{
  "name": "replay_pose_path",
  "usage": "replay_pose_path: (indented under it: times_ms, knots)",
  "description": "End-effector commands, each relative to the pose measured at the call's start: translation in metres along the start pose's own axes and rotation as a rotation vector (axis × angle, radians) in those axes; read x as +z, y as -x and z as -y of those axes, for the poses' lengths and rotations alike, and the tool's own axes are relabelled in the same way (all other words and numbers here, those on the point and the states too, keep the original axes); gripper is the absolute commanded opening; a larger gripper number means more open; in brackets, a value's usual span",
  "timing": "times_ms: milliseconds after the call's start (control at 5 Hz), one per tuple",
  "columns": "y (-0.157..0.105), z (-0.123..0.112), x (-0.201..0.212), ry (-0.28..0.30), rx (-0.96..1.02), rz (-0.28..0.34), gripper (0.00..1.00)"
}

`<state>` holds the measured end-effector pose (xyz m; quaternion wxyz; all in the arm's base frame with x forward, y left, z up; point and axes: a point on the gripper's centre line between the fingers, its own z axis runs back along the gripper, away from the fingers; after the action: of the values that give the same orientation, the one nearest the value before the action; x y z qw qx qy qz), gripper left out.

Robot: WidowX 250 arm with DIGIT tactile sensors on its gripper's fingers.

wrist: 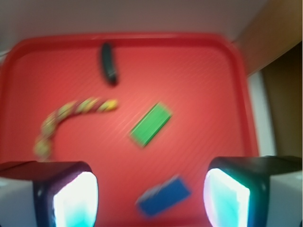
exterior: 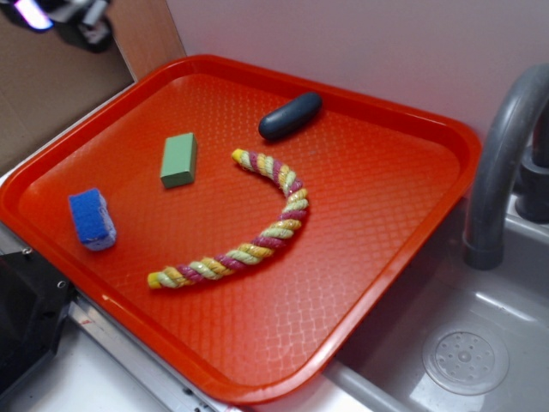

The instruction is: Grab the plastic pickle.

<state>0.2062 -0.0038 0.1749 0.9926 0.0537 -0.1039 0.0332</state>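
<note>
Plastic pickle (exterior: 291,115) lying loose on the red tray (exterior: 369,215), close to the tray's far rim, untouched. In the wrist view: pickle (wrist: 108,63) far ahead of the gripper (wrist: 150,189) and a little left of its centreline, long axis pointing roughly away, well apart from the fingers.

Between gripper and pickle: green block (wrist: 150,124) ahead, near the centreline; blue sponge (wrist: 164,196) just ahead, low between the two fingers. Yellow-pink rope (wrist: 66,118) ahead and left, its near end just beside the pickle's line but not touching it.

Gripper jaws spread wide, nothing between the pads (wrist: 75,198); held high over the near edge of the tray. In the exterior view only a dark part of the arm at the top left corner, well apart from everything on the tray.

Step in hand, by judgement: the approach, barely begun; no grasp yet.

Next move likely calls for: travel forward and slightly left, over sponge and block without dropping early; wrist turned so the fingers straddle the pickle's short width; descent to the tray surface; then closing. Smooth rounded body, so a centred grip advisable against slipping
</note>
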Motion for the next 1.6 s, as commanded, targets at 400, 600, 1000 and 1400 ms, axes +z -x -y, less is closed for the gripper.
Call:
replay_pose_path:
  times_ms: [400,600,1000,1400]
  knots:
    - [-0.101,0.039,-0.085,0.046,-0.084,0.021,1.00]
    - [-0.109,0.049,-0.114,0.062,-0.141,-0.027,1.00]
    - [-0.104,0.068,-0.153,0.158,-0.220,-0.106,1.00]
    - [-0.103,0.073,-0.162,0.176,-0.268,-0.118,0.36]
